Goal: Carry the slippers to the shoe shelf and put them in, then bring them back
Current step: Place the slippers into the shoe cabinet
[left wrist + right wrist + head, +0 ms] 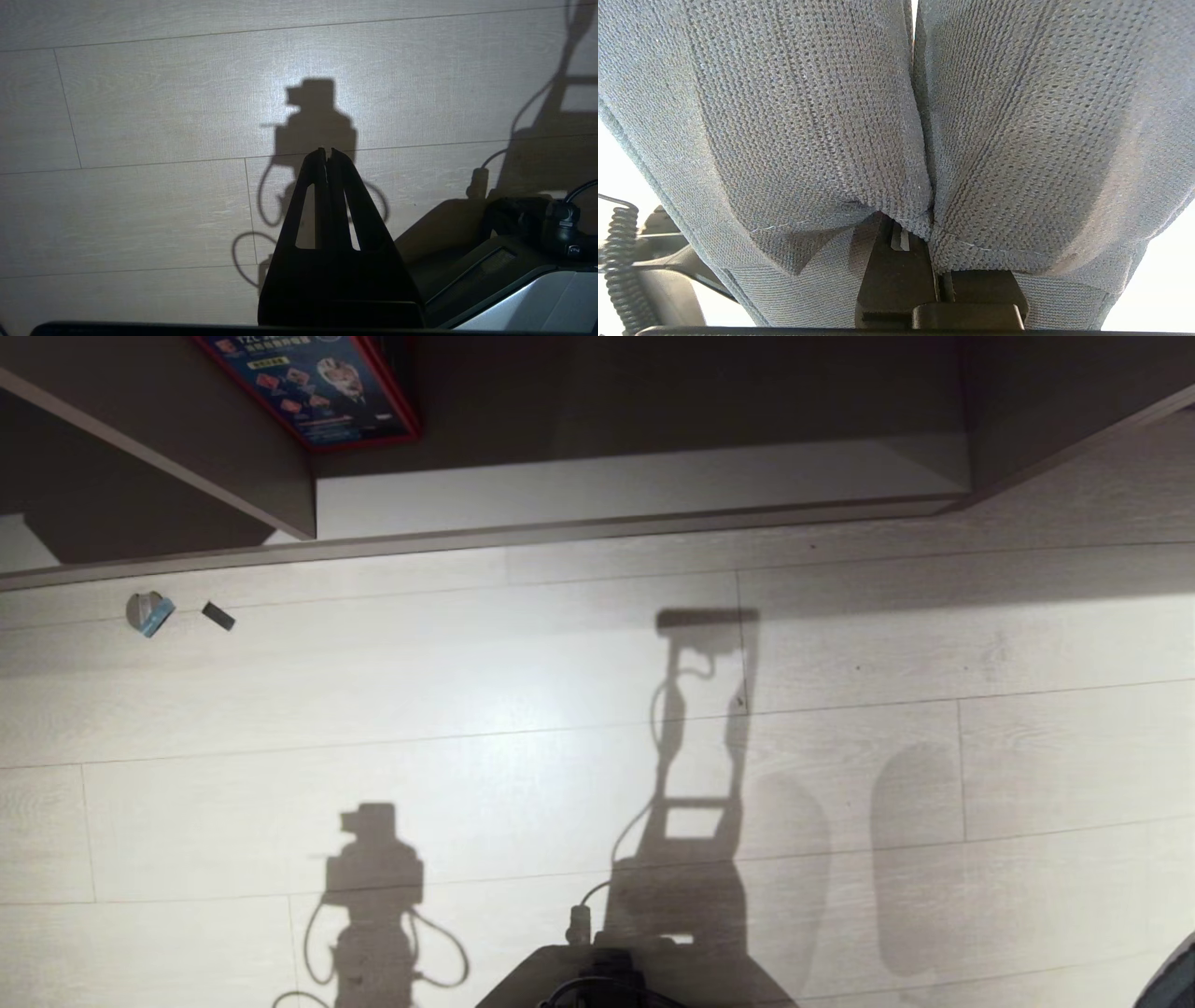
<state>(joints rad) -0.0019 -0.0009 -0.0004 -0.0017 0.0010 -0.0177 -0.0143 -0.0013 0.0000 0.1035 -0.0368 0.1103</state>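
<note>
slippers: a pair of soft blue-grey knitted slippers (808, 116) is seen filling pretty much the whole right wrist view, the two pressed side by side with only a thin seam of a gap between them. In the head view they can't be spotted at all, only two rounded shadows on the floor toward the right.

right hand: the right hand (920, 233) is clamped tight on the slippers, with its dark fingers pinching the inner edges where the two bands meet. A coiled black cable (621, 270) is seen off to one side of it.

shoe shelf: the low open cubby of the grey-brown wood unit with a pale base board (635, 490) is seen at the far edge of the head view, straight ahead. Nothing is seen on the visible part of its base board.

box: a dark blue printed box with a red border (313, 383) is seen at the cubby's far left.

floor: pale wood-look plank floor (523, 709) is seen in front of the shelf. A small grey-and-blue scrap (149, 612) and a little black block (217, 615) are left lying near each other on it, far left, close to the unit's base.

left hand: the black left hand (328, 151) is held over bare floor, fingers brought together, nothing gripped. The robot's own base (514, 289) is seen next to it.
</note>
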